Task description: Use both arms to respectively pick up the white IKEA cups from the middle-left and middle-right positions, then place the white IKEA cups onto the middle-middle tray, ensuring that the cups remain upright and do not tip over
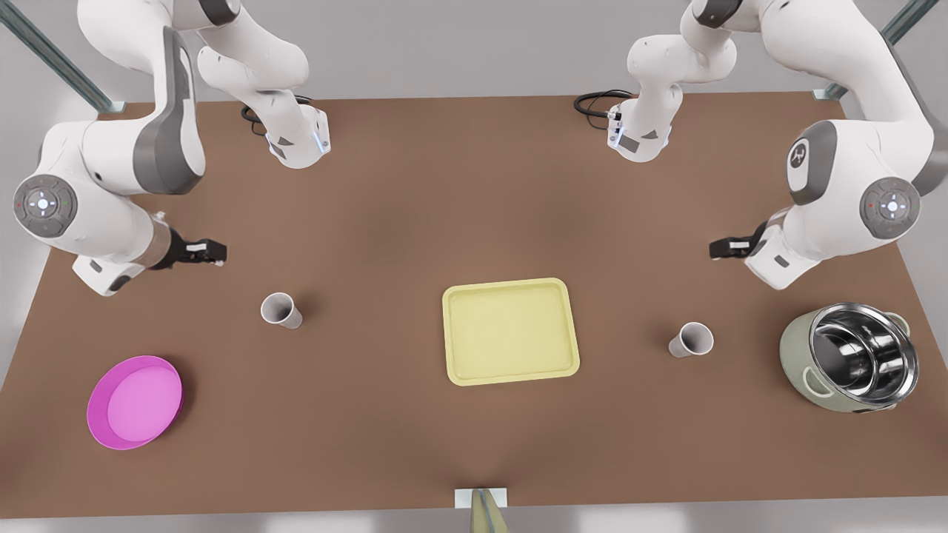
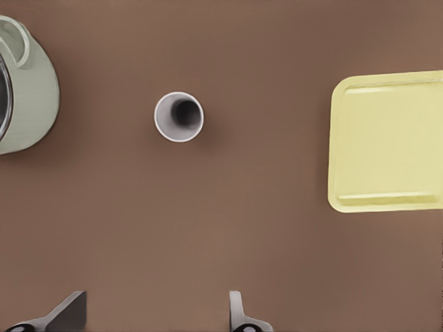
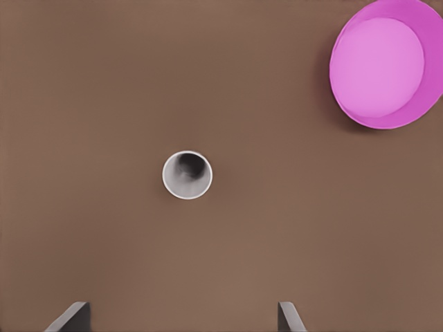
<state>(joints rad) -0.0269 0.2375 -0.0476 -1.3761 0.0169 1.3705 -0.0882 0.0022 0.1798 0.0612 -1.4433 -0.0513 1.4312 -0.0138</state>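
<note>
We see a simulated lab bench: 2 arms [image 1: 111, 185] mounted over a bare brown table [image 1: 415, 207], grey walls behind.

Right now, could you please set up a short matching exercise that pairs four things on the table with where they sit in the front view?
Things:
1. tray
2. pink plate
3. green pot
4. cup beside the pot

Places:
A. near the front view's left edge
B. in the middle of the table
C. near the front view's right edge
D. between the tray and the pot, upright on the table

Pairs: 1-B, 2-A, 3-C, 4-D
</note>
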